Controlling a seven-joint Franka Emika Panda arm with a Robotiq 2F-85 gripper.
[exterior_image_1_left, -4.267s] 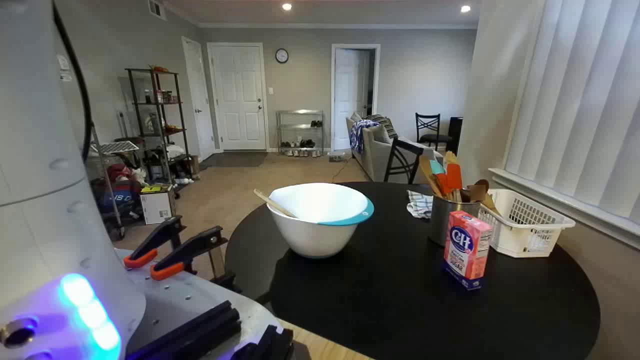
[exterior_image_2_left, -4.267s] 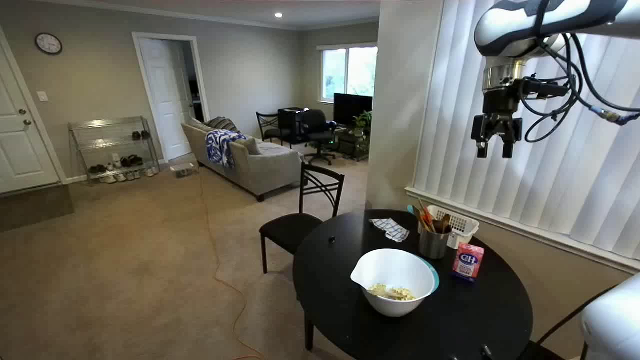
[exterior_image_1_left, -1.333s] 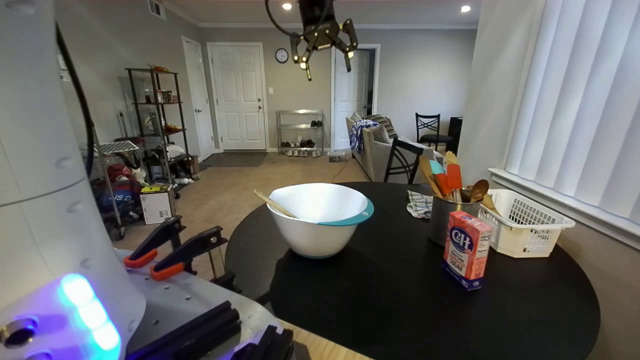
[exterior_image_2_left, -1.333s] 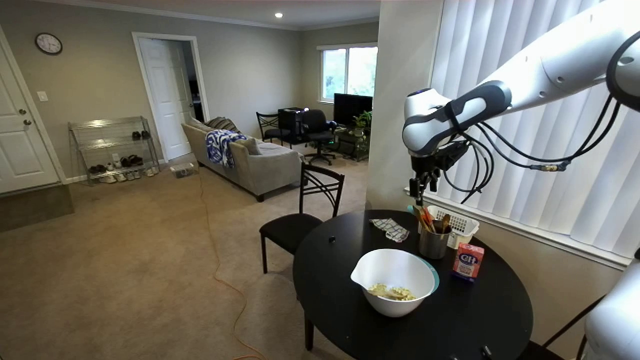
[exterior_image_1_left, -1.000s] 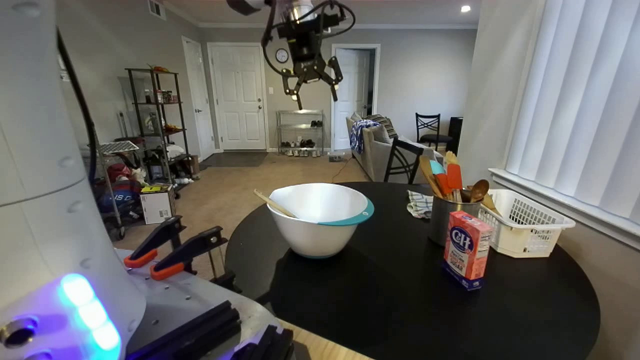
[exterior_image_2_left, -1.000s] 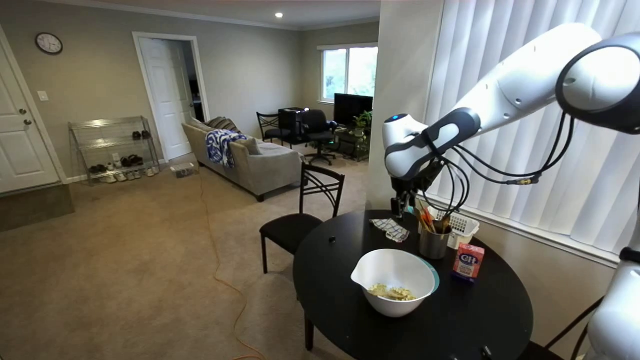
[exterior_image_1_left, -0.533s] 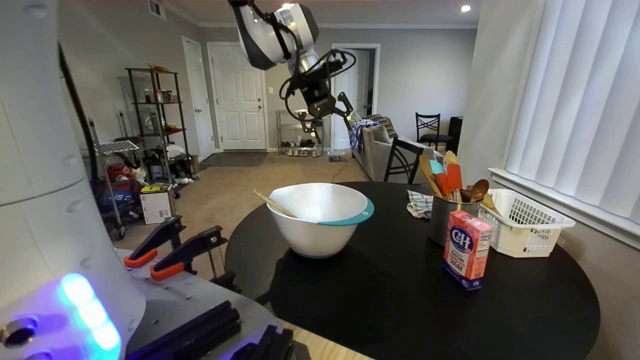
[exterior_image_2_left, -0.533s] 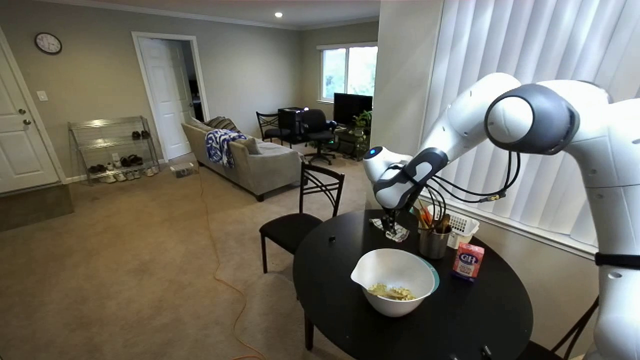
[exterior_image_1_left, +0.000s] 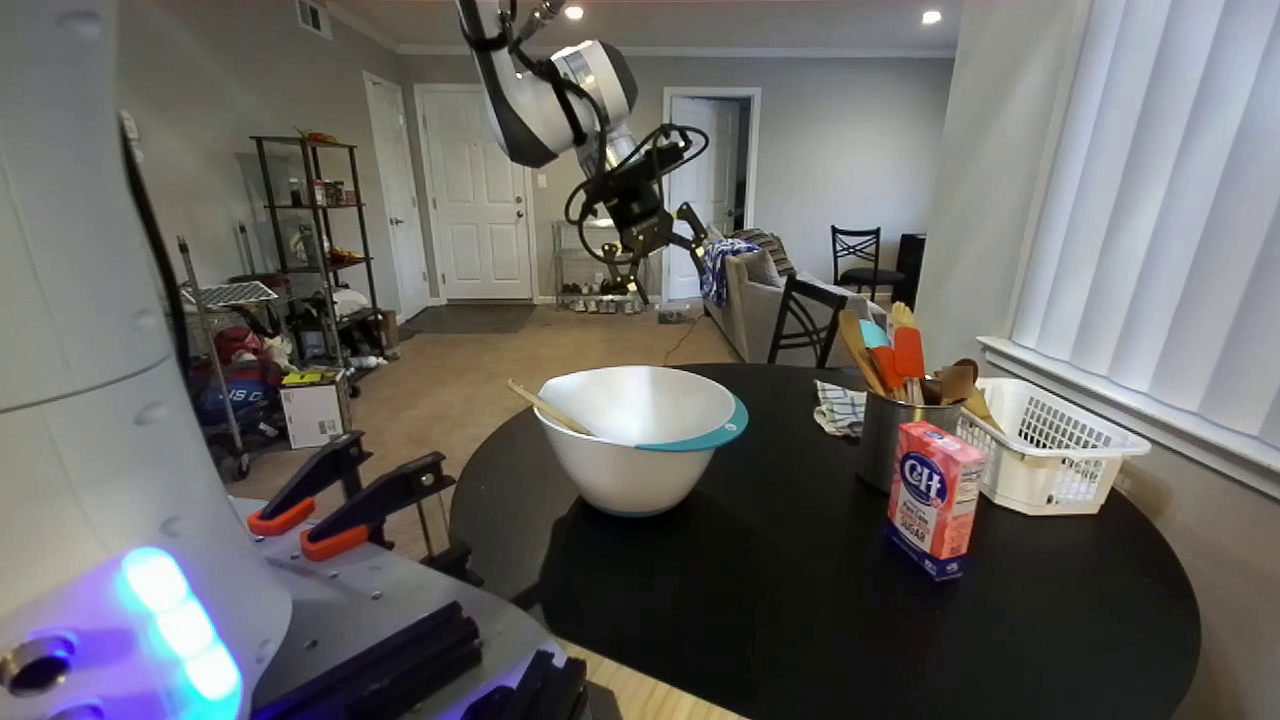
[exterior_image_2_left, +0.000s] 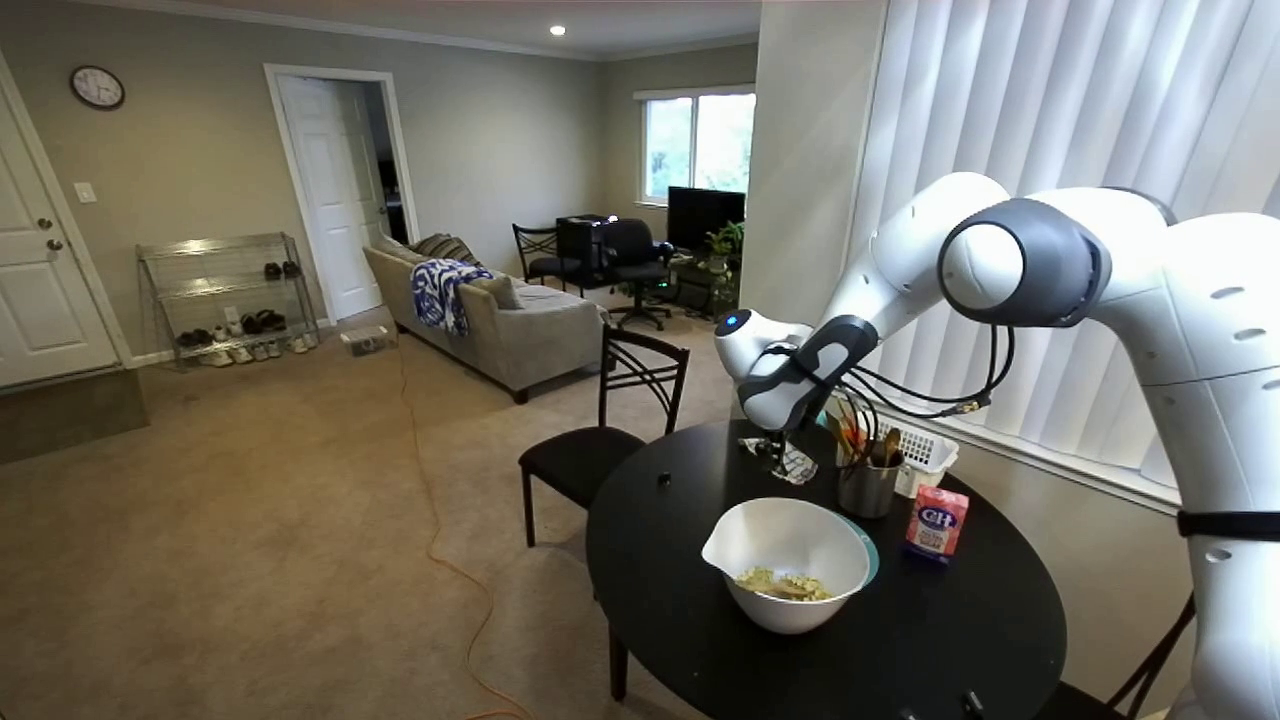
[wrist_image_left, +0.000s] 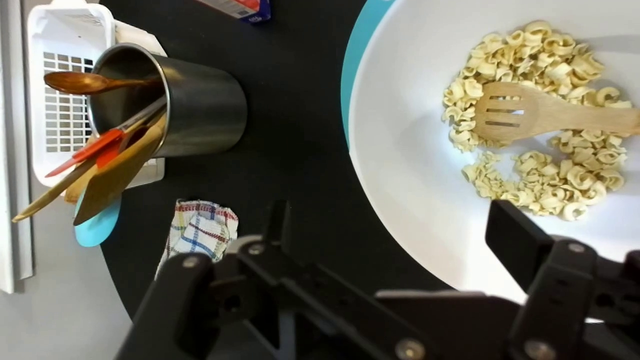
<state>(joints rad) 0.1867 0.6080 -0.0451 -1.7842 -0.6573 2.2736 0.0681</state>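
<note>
My gripper (exterior_image_1_left: 670, 280) is open and empty, tilted, in the air above the table behind the bowl in an exterior view. In the wrist view its fingers (wrist_image_left: 395, 230) are wide apart, one over the dark table and one over the bowl. The white bowl (exterior_image_1_left: 625, 485) with a teal rim part stands on the black round table (exterior_image_1_left: 800, 620). In the wrist view it holds pale curled pasta (wrist_image_left: 540, 60) and a slotted wooden spoon (wrist_image_left: 555, 114). The spoon's handle (exterior_image_1_left: 548, 405) leans on the rim. The arm partly hides the gripper (exterior_image_2_left: 778, 462) in an exterior view.
A metal utensil holder (exterior_image_1_left: 880, 450), a pink sugar box (exterior_image_1_left: 930, 500), a white basket (exterior_image_1_left: 1040, 485) and a checked cloth (exterior_image_1_left: 838, 408) are on the table. In the wrist view the holder (wrist_image_left: 205, 105) is left of the bowl. A black chair (exterior_image_2_left: 585, 465) stands beside the table.
The arm has come down from high near the blinds and reached over the table toward the cloth and bowl. Over the last half second it sank slightly. The gripper stays open; the table items stay put.
</note>
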